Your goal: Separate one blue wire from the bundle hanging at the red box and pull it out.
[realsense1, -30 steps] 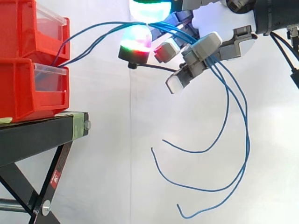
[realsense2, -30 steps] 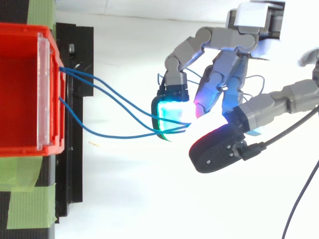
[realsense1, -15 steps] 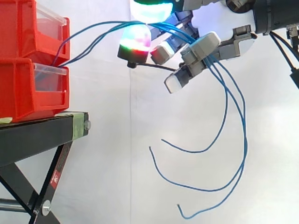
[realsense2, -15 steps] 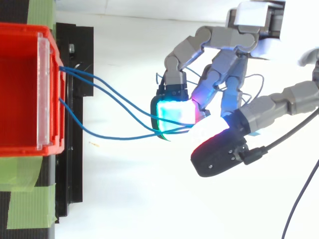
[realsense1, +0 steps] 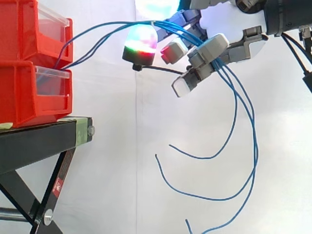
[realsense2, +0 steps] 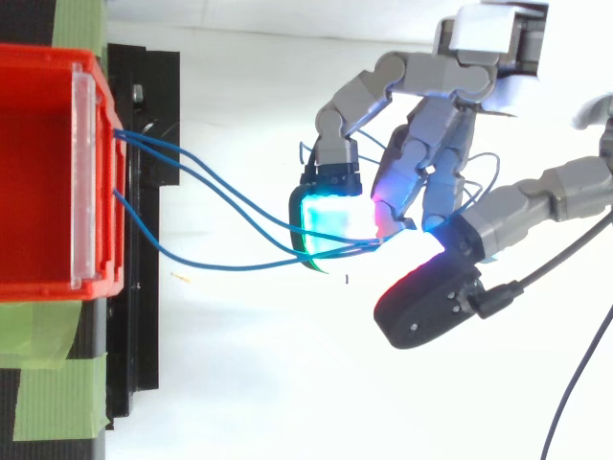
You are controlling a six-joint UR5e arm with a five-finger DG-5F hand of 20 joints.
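Side view, contents:
- Two red bins, stacked, upper on lower, set on a black stand at the left, before a white curtain.
- Blue wires: several strands that leave the bin fronts, rise in an arc to the right, pass through the hand, then hang behind it in long loose loops with free ends low in the view.
- Hand: enters from the upper right, well apart from the bins, with its fingers curled and clasped round the blue wires.

Top view, contents:
- The upper red bin at the left, with strips of green tape on the stand beside it.
- The strands spread apart at the bin's edge and converge at the glowing fingertips, where the hand has them gathered together, none drawn apart from the others.
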